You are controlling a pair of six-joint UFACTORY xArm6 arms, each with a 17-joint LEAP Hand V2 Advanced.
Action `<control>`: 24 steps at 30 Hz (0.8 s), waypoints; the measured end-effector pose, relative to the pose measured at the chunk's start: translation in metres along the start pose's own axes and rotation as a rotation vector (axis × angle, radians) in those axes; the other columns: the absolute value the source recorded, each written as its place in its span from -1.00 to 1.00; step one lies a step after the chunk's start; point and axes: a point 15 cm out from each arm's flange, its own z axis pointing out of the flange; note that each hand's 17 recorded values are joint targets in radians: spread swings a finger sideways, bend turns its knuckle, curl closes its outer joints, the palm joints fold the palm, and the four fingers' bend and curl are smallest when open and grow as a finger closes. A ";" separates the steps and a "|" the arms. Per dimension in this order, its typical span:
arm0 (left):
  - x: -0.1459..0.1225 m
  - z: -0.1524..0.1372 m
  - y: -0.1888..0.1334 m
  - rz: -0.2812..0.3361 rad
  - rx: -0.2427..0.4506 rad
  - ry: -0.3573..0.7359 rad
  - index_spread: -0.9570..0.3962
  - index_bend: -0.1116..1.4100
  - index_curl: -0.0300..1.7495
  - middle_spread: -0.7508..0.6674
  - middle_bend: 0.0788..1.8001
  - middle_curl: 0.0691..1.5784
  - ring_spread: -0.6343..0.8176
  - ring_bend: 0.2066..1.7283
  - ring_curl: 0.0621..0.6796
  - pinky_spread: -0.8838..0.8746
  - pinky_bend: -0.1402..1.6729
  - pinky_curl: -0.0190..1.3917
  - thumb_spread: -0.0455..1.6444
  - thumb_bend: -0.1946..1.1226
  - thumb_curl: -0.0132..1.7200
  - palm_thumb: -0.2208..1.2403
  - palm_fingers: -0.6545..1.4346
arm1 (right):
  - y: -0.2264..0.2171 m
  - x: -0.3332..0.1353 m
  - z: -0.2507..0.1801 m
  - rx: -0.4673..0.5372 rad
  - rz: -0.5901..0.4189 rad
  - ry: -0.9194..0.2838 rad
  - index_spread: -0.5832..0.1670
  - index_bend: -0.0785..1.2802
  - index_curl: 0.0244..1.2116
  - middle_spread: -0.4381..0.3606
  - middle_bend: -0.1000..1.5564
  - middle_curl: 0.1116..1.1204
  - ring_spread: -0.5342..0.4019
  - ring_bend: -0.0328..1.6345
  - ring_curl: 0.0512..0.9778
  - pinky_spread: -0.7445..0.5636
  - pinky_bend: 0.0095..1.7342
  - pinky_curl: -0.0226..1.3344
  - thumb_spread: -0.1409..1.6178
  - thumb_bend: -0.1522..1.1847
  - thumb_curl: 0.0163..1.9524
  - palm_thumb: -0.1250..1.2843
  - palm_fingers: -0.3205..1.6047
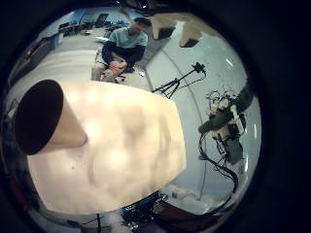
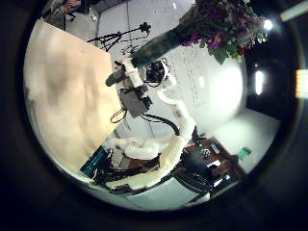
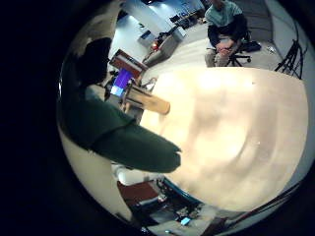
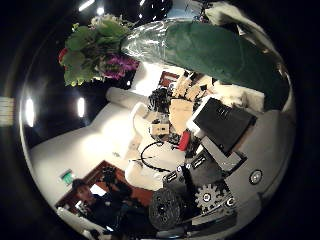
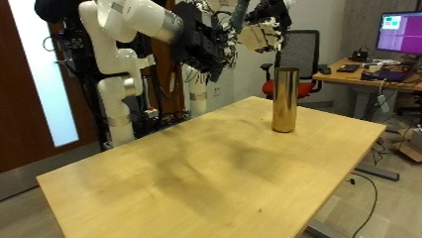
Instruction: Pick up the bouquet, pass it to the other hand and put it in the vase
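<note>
A tall gold vase stands upright on the far part of the wooden table. Both hands hang high above it by the view's top edge. My right hand is shut on the bouquet's green wrap. The wrap lies close to the right palm, and the flowers stick out past it. My left hand is open, a little away, over the vase.
An office chair stands behind the vase. A desk with a monitor is at the back, beyond the table's far edge.
</note>
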 end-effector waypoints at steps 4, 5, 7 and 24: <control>0.002 0.002 -0.003 -0.003 0.002 0.026 0.76 -0.64 -0.61 0.60 -0.86 -0.66 0.57 -0.60 -0.56 0.55 -0.63 -0.55 -0.08 -0.76 -0.60 -0.51 -0.23 | 0.004 -0.009 0.022 -0.042 -0.015 -0.023 -0.16 0.70 0.67 -0.22 0.80 0.31 -0.27 0.76 0.36 -0.28 0.22 0.62 -0.68 -0.80 -0.04 0.83 0.50; 0.002 0.002 -0.004 -0.003 0.003 0.030 0.76 -0.64 -0.61 0.60 -0.86 -0.66 0.57 -0.60 -0.56 0.55 -0.63 -0.55 -0.08 -0.76 -0.60 -0.51 -0.23 | 0.005 -0.011 0.027 -0.050 -0.017 -0.027 -0.16 0.70 0.68 -0.22 0.80 0.31 -0.27 0.76 0.36 -0.29 0.22 0.62 -0.68 -0.80 -0.05 0.83 0.50; 0.004 0.002 -0.005 -0.005 0.005 0.044 0.77 -0.64 -0.61 0.60 -0.86 -0.66 0.57 -0.60 -0.56 0.55 -0.63 -0.54 -0.08 -0.76 -0.60 -0.51 -0.24 | 0.006 -0.014 0.035 -0.062 -0.025 -0.033 -0.16 0.70 0.68 -0.22 0.80 0.31 -0.27 0.76 0.36 -0.29 0.21 0.63 -0.68 -0.80 -0.05 0.83 0.49; 0.024 0.009 -0.001 -0.025 -0.040 0.194 0.75 -0.63 -0.63 0.28 -0.62 -0.58 0.40 -0.52 -0.58 0.40 -0.64 -0.55 -0.07 -0.76 -0.59 -0.44 -0.04 | 0.007 -0.012 0.070 -0.095 -0.050 -0.018 -0.13 0.73 0.68 -0.22 0.80 0.33 -0.31 0.73 0.42 -0.31 0.18 0.71 -0.67 -0.80 -0.05 0.83 0.47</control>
